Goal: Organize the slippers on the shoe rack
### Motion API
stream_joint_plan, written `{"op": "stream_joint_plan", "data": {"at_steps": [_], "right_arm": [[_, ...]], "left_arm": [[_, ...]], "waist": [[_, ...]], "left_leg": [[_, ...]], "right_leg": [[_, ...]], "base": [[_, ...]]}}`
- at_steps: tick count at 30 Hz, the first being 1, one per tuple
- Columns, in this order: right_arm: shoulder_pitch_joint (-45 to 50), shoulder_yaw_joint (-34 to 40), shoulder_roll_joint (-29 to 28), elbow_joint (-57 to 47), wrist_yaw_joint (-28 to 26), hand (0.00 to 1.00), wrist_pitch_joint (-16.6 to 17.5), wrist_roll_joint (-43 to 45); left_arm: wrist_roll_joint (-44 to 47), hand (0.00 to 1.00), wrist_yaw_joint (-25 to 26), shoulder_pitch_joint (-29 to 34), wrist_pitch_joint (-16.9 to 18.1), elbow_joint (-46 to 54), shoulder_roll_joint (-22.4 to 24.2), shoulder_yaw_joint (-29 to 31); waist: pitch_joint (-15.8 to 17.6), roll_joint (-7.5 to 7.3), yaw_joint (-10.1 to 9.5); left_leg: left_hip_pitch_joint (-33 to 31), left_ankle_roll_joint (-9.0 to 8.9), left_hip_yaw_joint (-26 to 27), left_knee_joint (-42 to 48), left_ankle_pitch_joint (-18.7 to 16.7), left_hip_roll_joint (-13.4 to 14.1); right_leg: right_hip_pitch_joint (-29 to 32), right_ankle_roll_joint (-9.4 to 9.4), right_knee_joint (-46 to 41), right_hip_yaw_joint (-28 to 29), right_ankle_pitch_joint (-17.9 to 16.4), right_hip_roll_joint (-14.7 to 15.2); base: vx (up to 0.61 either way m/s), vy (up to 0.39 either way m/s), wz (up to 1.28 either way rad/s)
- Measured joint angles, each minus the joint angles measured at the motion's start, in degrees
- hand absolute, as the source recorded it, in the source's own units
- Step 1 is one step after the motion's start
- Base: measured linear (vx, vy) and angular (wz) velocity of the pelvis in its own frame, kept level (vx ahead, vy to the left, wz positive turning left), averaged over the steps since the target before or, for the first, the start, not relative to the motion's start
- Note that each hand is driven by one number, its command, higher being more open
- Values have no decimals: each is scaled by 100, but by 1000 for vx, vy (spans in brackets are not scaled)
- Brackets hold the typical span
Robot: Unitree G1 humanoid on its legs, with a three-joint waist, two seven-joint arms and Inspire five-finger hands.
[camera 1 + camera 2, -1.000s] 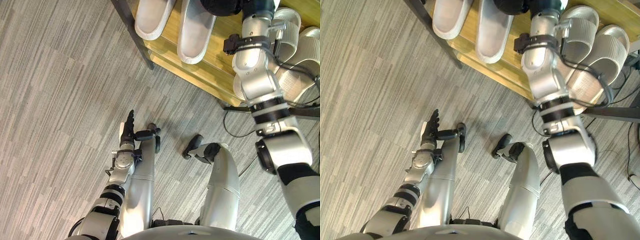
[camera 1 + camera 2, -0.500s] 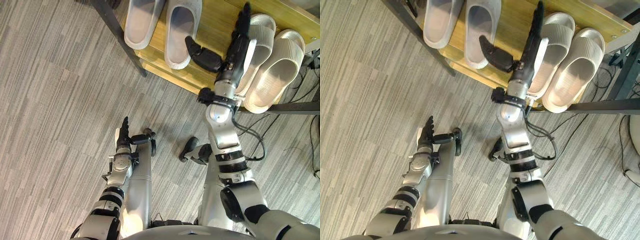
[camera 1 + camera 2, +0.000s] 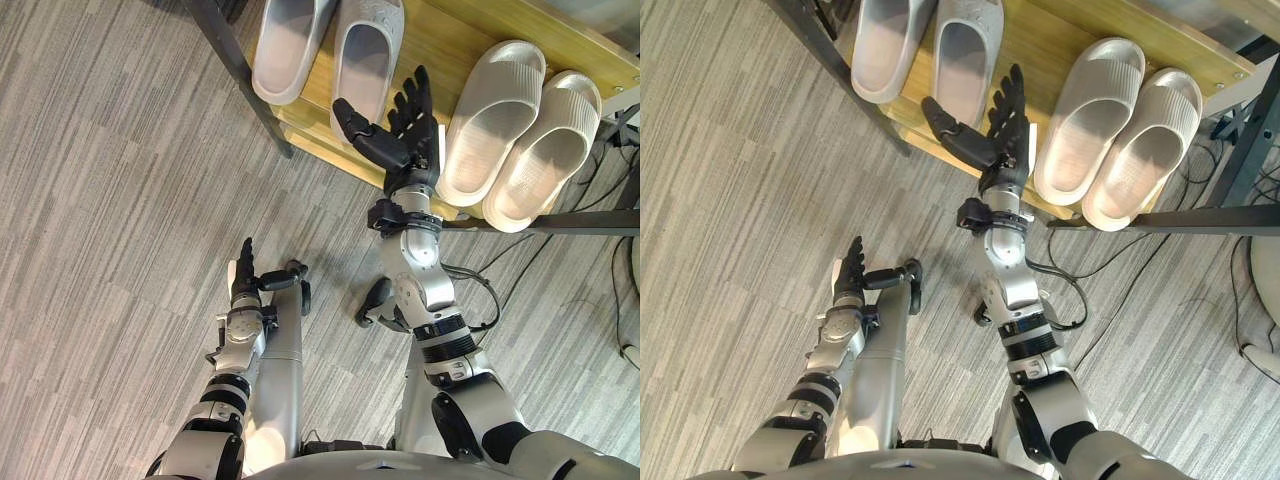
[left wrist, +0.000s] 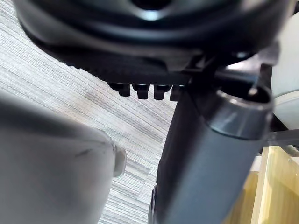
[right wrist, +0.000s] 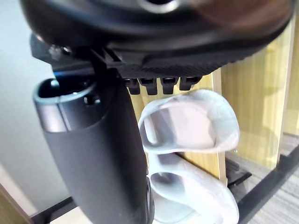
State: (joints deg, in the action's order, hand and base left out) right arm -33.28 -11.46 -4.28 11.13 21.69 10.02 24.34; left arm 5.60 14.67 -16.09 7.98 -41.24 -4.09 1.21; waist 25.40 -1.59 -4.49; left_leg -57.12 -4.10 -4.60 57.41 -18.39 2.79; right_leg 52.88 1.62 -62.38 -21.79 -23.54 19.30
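A wooden shoe rack (image 3: 445, 45) holds two pairs of slippers. The grey pair (image 3: 365, 55) lies side by side at the shelf's left end. At its right end the cream pair (image 3: 490, 120) also lies side by side, heels at the front edge. My right hand (image 3: 405, 140) hangs open and empty in front of the shelf, between the two pairs, fingers spread and touching nothing. The right wrist view looks past that hand's thumb (image 5: 98, 154) at the grey slippers (image 5: 187, 126). My left hand (image 3: 245, 275) is down near the floor, open and empty.
A dark metal post (image 3: 240, 75) slants down the rack's left side. A dark bar (image 3: 560, 222) runs under its right end. A lower wooden shelf edge (image 3: 320, 135) juts out below the top one. Grey striped carpet (image 3: 120, 200) stretches to the left.
My right arm has drawn back from over the shelf. Its hand left the side of the nearer cream slipper and now hangs at the shelf's front edge. The view has shifted slightly.
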Motion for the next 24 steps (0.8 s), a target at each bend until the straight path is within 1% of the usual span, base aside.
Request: {"op": "stream_joint_plan", "data": {"at_steps": [5,9,16,21,23,24], "right_arm": [[-262,-277,-21,190,-97,100,18,484],[-411,-190,-8,341,-60,100,27,725],[-489,-138,118,504,-44,100,25,856],[-468,-138,181,504,-51,100,23,833],[-370,-143,188,458,-78,100,23,778],[-167,-148,193,408,-115,100,22,631]], "left_arm": [[2,100,10,-26,-2,-15,21,0],[7,100,33,-26,-3,-49,30,0],[13,100,34,-25,-4,-59,119,1],[17,100,33,-11,-32,-66,167,6],[16,100,32,9,-58,-68,185,8],[16,100,30,45,-64,-73,196,10]], "waist": [[-9,-15,-49],[-16,-26,-55],[-71,-23,-128],[-87,-24,-123],[-88,-23,-115],[-89,-24,-111]], "left_leg": [[5,-7,-15,-6,3,-7],[70,-12,-41,-6,5,-17],[119,-40,-45,-34,16,-2],[221,-38,-11,-28,15,18],[300,-35,13,-48,14,36],[407,-36,24,-103,13,76]], "right_leg": [[-18,3,2,-17,-2,3],[-105,23,4,-46,-14,9],[-136,56,2,-54,-32,-1],[-215,56,5,-21,-30,-13],[-280,53,29,-6,-26,-30],[-384,49,104,-7,-1,-79]], "base": [[-3,8,1],[-10,18,2],[0,0,0],[-14,31,-3],[-16,12,-7],[-16,14,-13]]}}
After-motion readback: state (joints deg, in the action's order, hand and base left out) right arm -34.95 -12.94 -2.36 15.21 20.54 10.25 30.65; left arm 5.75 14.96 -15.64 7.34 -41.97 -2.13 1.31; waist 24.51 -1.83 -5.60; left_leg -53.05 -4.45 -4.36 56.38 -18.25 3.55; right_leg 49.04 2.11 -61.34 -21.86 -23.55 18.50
